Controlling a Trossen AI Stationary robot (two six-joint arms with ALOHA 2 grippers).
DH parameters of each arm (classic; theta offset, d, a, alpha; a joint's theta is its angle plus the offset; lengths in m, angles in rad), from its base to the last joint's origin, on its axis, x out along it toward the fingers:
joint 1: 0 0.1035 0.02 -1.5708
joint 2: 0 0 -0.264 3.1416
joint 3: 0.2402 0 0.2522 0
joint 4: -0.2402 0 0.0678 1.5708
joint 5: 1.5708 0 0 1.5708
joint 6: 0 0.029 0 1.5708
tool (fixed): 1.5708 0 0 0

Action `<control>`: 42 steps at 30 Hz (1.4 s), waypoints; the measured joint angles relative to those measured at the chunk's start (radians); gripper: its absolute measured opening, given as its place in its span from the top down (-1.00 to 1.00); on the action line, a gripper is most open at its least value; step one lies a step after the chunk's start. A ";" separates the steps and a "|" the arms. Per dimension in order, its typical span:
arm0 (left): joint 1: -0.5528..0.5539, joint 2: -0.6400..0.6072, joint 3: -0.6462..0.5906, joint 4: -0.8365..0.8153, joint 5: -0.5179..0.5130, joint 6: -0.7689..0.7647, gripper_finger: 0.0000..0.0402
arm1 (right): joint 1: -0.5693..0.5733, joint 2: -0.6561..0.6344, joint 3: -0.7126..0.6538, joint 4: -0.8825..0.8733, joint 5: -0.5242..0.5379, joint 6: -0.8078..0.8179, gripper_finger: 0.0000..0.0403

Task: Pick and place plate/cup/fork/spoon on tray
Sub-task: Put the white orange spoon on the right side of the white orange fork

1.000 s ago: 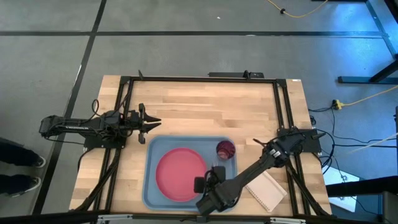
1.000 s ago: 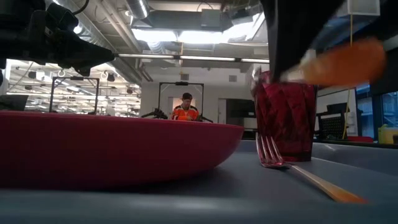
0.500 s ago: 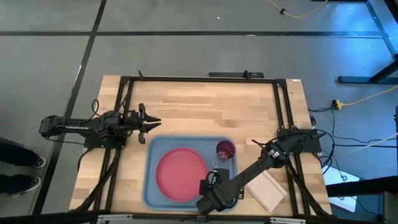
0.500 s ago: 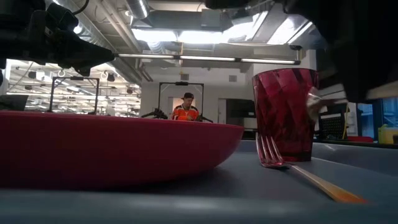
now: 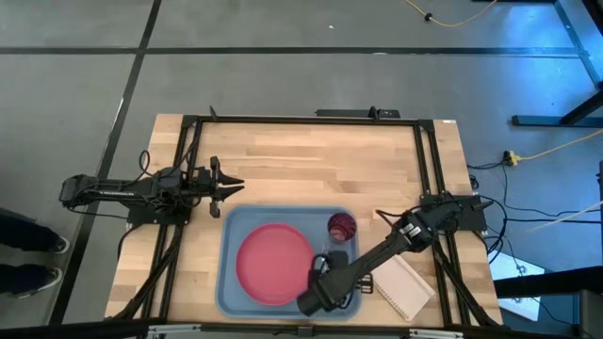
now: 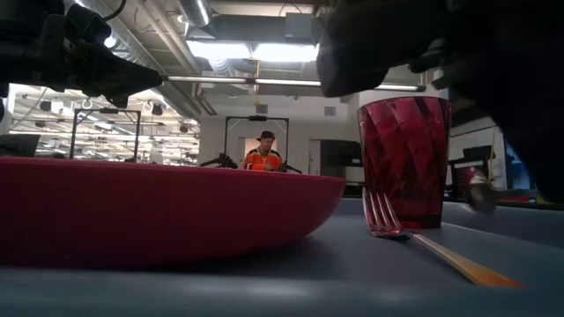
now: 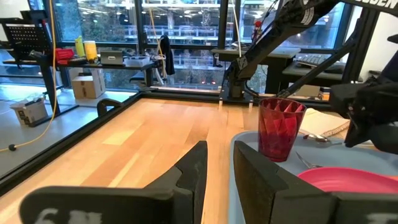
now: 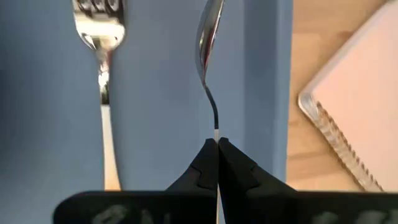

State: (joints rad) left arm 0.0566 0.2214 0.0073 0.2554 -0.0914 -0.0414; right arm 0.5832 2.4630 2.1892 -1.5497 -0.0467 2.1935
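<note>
The light blue tray holds the pinkish-red plate, the maroon cup standing upright at its far right corner, and the fork, which lies flat near the cup in the low view. My right gripper hovers low over the tray's right part and is shut on the spoon. The spoon sits right of the fork, beside the tray's right rim. My left gripper waits open above the table, beyond the tray's far left corner. My right gripper pinches the spoon's thin handle between its two fingertips. The fingers come from the table's near side, slanting down, and the spoon sticks out forward along them. The bowl is turned on edge, low over the tray floor. I cannot tell whether it touches.
A white spiral notepad lies on the table just right of the tray, also seen in the right wrist view. Bare wooden tabletop spreads beyond the tray. A person in orange is far back in the room.
My right gripper has come down with the spoon and shifted a little toward the table's right edge. The spoon has dropped from above the cup's rim to just over the tray floor, right of the fork. The gripper stays shut on it.
</note>
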 joint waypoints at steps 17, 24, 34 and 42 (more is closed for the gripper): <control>0.000 0.000 0.000 0.000 0.000 0.000 0.65 | -0.016 0.000 -0.002 0.001 0.053 -0.040 1.00; 0.000 0.000 0.000 0.000 0.000 0.000 0.65 | -0.016 0.005 -0.002 -0.001 0.050 -0.023 1.00; 0.000 0.000 0.000 0.000 0.000 0.000 0.65 | -0.013 0.023 -0.002 -0.020 0.045 -0.033 1.00; 0.000 0.000 0.000 0.000 0.000 0.000 0.65 | -0.003 0.036 -0.002 -0.022 0.052 -0.051 1.00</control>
State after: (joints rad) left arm 0.0566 0.2214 0.0071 0.2554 -0.0914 -0.0414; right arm 0.5802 2.4989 2.1868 -1.5720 0.0056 2.1423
